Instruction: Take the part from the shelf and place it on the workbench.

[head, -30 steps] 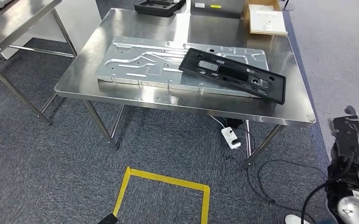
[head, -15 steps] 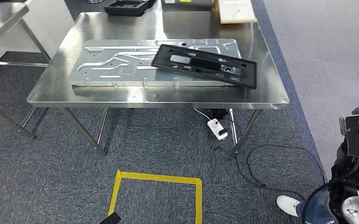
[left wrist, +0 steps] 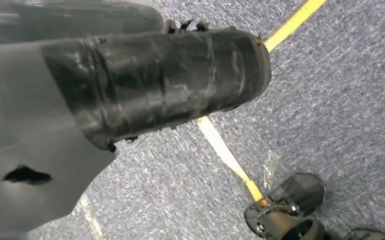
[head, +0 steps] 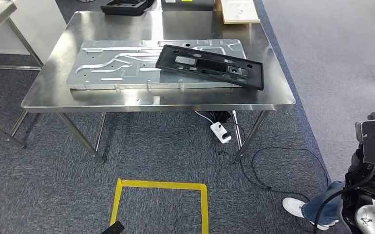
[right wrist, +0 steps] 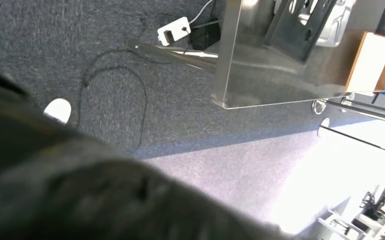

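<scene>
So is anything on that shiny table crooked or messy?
Yes. The long black part lies slanted across the silver metal panel, with its right end sticking out past the panel's edge instead of lining up with it. Under the steel table, a white power strip and loose cables sprawl on the carpet.

Two black parts (head: pixel 210 66), one metal plate (head: pixel 122 66)

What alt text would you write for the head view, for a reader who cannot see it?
A steel workbench holds a long black part lying tilted across a grey metal plate. Below are carpet, a yellow tape square and a white power strip.
</scene>
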